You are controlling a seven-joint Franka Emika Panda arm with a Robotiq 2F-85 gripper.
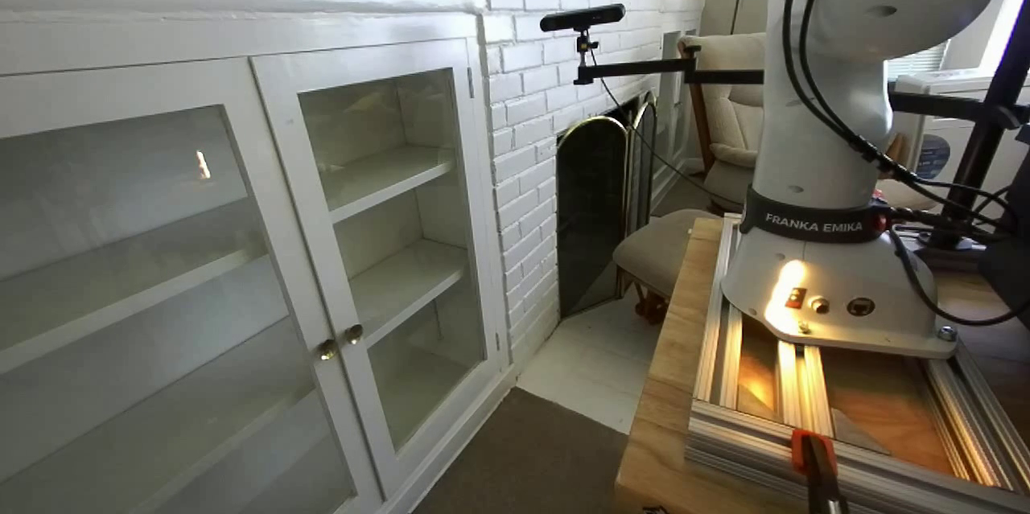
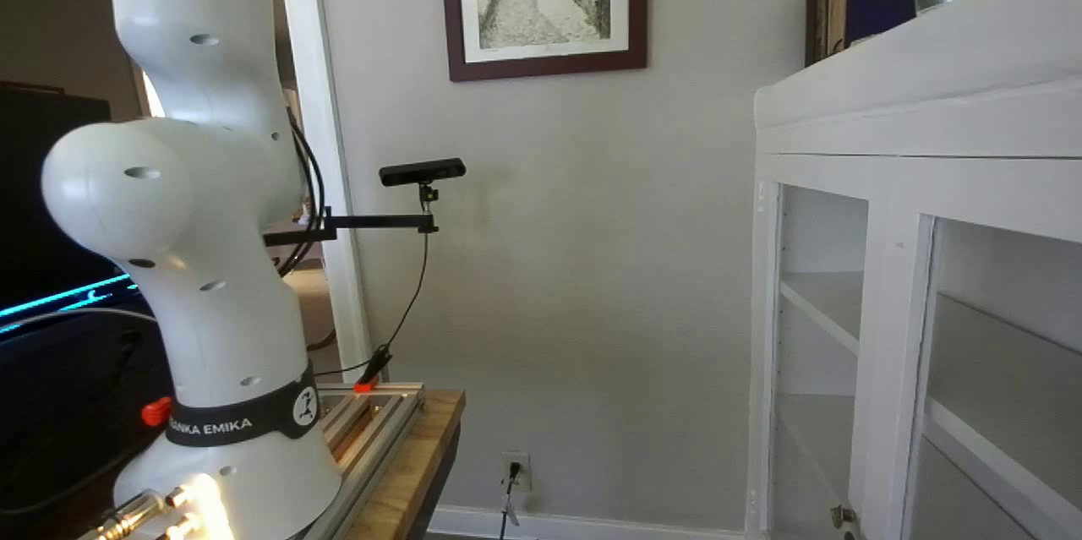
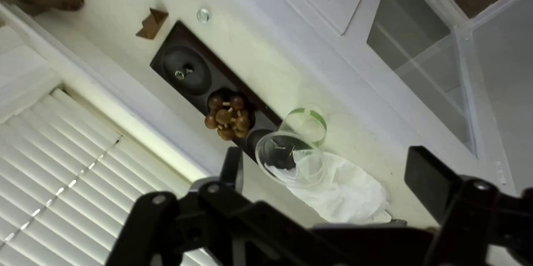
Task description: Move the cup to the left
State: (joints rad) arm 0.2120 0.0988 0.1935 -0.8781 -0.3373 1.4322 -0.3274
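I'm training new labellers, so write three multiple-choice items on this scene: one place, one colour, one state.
1. Where is the cluster of brown balls relative to the dark tray?
A) under it; B) on it; C) well away
2. What colour is the crumpled sheet?
A) white; B) red; C) blue
3. Is the gripper holding the clear cup?
A) yes, shut on it; B) no, fully shut; C) no, open

1B: they cover its middle.
2A: it looks plain white.
3C: its fingers stand apart, clear of it.

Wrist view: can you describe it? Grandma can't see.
A clear, green-banded round cup is on a white ledge, beyond the open black gripper. Nearby: crumpled white cloth or paper and a long dark tray holding brown wooden balls.
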